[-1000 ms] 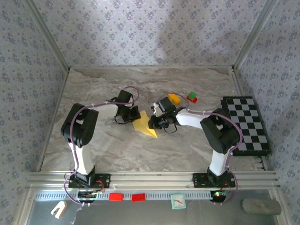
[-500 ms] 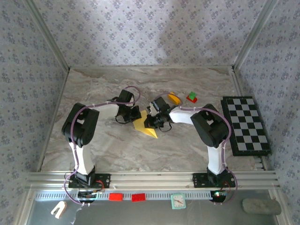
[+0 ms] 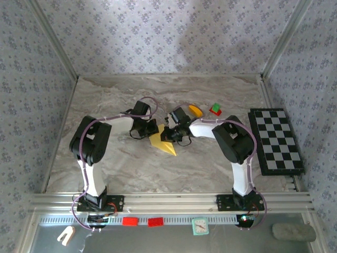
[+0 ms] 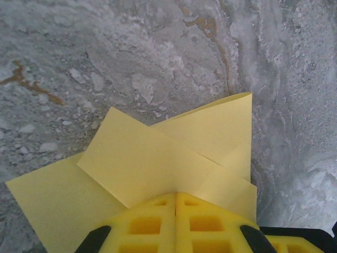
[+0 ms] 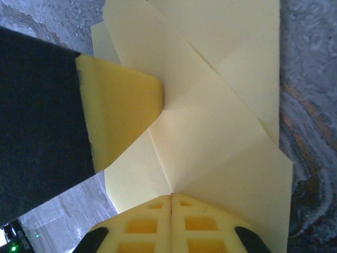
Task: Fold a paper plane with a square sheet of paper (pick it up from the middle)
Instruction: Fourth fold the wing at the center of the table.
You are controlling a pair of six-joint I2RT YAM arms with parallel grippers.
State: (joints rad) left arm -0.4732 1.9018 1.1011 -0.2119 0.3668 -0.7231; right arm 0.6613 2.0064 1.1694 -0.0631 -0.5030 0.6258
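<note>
The square sheet of paper (image 3: 165, 144) is yellow and lies on the marble table, folded into a pointed wedge much like a paper plane, with overlapping flaps (image 4: 158, 153) (image 5: 221, 121). My left gripper (image 3: 151, 128) (image 4: 176, 194) is shut, its tips resting on the paper's upper left part. My right gripper (image 3: 168, 133) (image 5: 171, 195) is also shut, with its tips down on the paper from the right. In the right wrist view the left gripper's fingers (image 5: 121, 110) stand on the paper just across from mine. I see no paper between either pair of jaws.
An orange-yellow block (image 3: 195, 110) and a red-and-green block (image 3: 215, 109) lie behind the right arm. A black-and-white checkered board (image 3: 276, 139) lies along the right wall. Patterned walls close in the table on three sides.
The right arm has swung left, bringing its shut gripper further onto the paper and closer to the left gripper. The left arm and the paper have stayed put.
</note>
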